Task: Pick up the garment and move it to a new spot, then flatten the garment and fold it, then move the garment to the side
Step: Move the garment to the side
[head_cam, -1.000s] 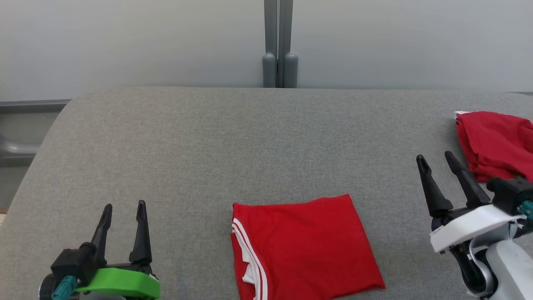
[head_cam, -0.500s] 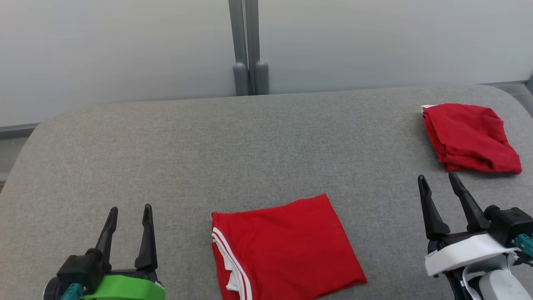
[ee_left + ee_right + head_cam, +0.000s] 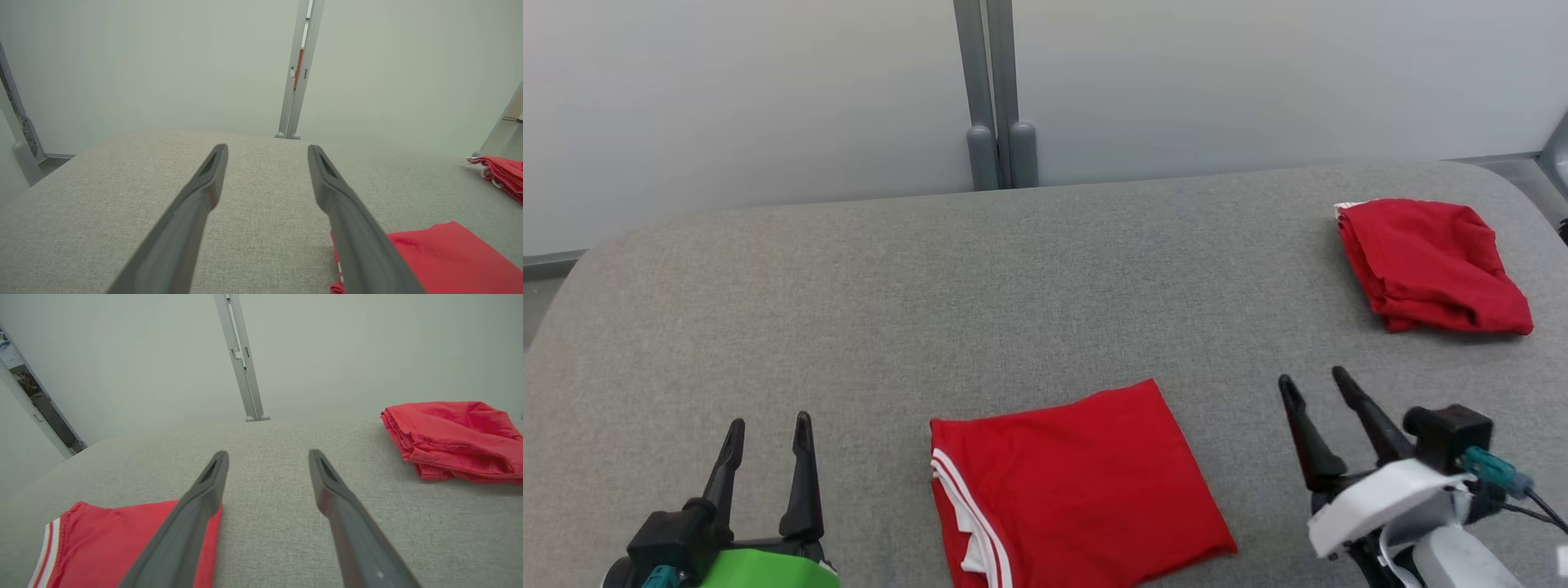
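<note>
A folded red garment with white stripes (image 3: pixel 1078 482) lies flat at the front middle of the grey padded table (image 3: pixel 1013 286). It also shows as the striped garment (image 3: pixel 449 253) in the left wrist view and the striped garment (image 3: pixel 102 539) in the right wrist view. My left gripper (image 3: pixel 769 420) (image 3: pixel 267 147) hovers open to its left, with nothing between the fingers. My right gripper (image 3: pixel 1313 377) (image 3: pixel 268 452) hovers open just right of it, also holding nothing.
A second red garment (image 3: pixel 1429 261) (image 3: pixel 449 433) (image 3: pixel 502 171), loosely folded, lies at the table's far right. A grey post (image 3: pixel 988 90) stands against the pale wall behind the table. The table's rounded corners fall away at the left and right.
The head camera has turned, shifting the whole picture left. My right gripper has drawn back from the far right garment, toward the striped one. Both grippers stay open.
</note>
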Controlling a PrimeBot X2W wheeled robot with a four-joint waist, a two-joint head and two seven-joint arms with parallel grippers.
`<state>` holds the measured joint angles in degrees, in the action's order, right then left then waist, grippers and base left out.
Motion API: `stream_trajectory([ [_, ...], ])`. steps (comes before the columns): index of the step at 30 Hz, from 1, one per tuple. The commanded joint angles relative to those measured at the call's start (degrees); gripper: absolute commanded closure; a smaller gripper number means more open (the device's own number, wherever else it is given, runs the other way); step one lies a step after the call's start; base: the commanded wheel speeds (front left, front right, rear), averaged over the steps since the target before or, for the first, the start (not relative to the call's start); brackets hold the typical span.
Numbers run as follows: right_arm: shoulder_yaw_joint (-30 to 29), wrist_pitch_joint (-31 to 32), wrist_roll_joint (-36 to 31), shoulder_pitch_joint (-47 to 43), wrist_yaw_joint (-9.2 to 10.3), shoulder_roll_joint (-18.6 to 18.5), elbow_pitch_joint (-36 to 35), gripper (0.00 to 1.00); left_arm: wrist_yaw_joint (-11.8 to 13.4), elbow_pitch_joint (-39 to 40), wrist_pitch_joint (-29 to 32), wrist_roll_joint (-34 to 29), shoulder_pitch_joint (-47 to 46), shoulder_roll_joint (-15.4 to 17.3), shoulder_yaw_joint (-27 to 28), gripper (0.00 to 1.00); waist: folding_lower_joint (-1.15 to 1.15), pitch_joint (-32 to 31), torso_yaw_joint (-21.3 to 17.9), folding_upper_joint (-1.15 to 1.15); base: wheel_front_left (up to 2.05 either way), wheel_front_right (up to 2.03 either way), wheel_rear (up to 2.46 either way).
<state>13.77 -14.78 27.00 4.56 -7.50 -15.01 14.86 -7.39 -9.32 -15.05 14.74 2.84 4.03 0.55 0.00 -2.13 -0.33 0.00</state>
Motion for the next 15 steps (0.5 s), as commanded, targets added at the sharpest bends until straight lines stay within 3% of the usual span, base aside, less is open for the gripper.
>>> stream_trajectory([
  [1,2.77,2.75,1.89,2.61,0.02,-0.68,1.89,0.00,-0.17,0.15,-0.15,-0.17,0.57,0.01,0.06,0.00,0.00,0.49,0.31,0.00,0.00,0.00,0.00],
  [7,11.73,14.61,9.04,11.35,0.02,-1.85,8.40,0.00,-0.16,-1.38,-0.15,0.40,-0.52,0.23,-1.56,0.00,0.00,1.14,2.86,0.00,0.00,0.00,0.00],
  [11,15.07,24.19,12.60,14.50,0.03,-1.41,12.89,0.00,-0.16,-2.25,-0.15,0.95,-1.25,0.46,-2.51,0.00,0.00,1.34,4.93,0.00,0.00,0.00,0.00],
  [15,16.09,29.58,14.40,15.80,0.02,-0.68,16.31,0.00,-0.16,-2.83,-0.15,1.32,-1.54,0.76,-3.25,0.00,0.00,1.49,6.71,0.00,0.00,0.00,0.00],
])
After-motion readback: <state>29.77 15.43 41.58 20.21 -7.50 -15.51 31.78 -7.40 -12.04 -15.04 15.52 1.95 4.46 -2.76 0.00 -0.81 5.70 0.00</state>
